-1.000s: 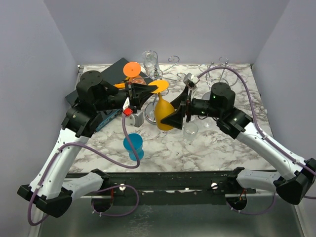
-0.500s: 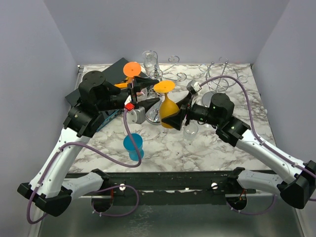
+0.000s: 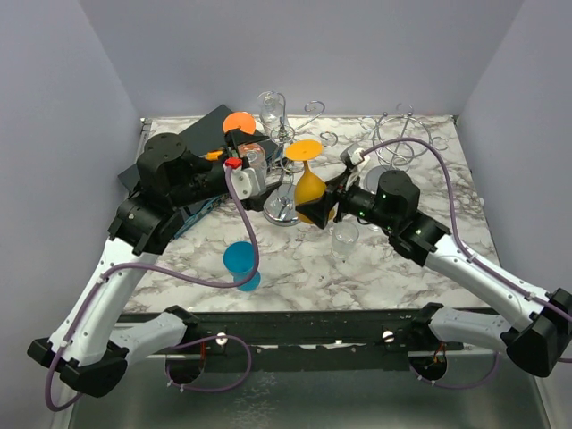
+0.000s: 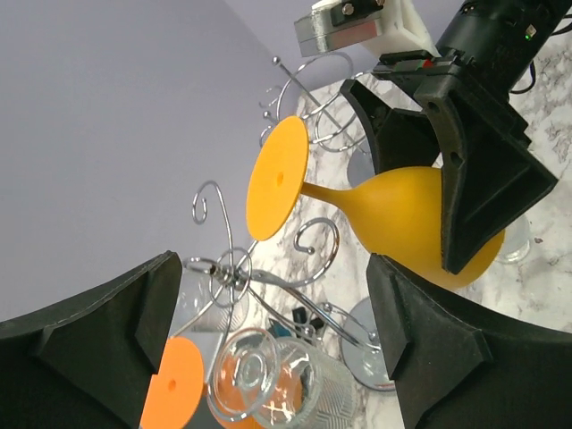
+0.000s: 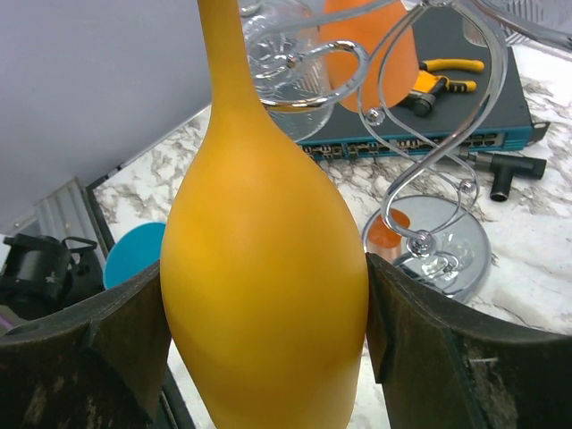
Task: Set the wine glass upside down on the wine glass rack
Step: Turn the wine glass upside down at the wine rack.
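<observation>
Gaping, empty at the left end effector, facing the chrome wine glass rack. Just right of its hooks, off the desk — orange wine glass, foot up, stem near upright. Clamped round the bowl by the right end effector; likely needs sliding leftward.

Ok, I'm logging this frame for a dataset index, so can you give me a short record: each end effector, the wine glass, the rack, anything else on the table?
right end effector: shut on the yellow wine glass, gripping its bowl
left end effector: open, holding nothing, facing the rack
yellow wine glass: inverted, foot up, close beside the rack arms
rack: chrome wire, with an orange glass and a clear glass hanging
table: blue cup
</observation>
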Tool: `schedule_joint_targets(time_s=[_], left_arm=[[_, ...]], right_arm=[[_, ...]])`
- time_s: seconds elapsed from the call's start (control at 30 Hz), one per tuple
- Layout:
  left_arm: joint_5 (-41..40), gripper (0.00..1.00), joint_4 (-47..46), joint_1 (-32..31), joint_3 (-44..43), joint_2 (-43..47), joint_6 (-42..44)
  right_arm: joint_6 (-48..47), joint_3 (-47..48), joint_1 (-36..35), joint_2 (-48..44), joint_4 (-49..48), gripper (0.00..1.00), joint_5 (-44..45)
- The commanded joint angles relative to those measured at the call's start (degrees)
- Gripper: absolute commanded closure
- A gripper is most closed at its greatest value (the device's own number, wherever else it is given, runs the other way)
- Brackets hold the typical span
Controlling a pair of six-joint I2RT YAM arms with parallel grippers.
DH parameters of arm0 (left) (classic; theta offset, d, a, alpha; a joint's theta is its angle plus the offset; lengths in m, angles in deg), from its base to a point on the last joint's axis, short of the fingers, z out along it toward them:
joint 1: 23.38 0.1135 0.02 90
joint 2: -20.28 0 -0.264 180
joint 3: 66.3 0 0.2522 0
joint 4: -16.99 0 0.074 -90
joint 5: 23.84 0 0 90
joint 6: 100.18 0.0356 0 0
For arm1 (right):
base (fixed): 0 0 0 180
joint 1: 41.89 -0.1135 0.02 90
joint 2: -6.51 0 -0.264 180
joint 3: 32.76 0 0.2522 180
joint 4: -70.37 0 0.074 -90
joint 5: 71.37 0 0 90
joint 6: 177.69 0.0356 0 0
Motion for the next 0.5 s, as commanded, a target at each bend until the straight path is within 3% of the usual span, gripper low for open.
schedule_joint_targets(time_s=[0.0, 0.47], left_arm=[[-6.95, 0.07, 4.90, -0.25, 0.18, 3.17, -5.29], [-13.87, 0.01, 14.60, -0.25, -5.31, 3.93, -11.09]], right_arm=[[-1.99, 0.62, 0.63, 1.77, -1.06, 0.27, 3.16], [-2.33, -0.34, 3.62, 3.48, -0.95, 0.27, 2.39]])
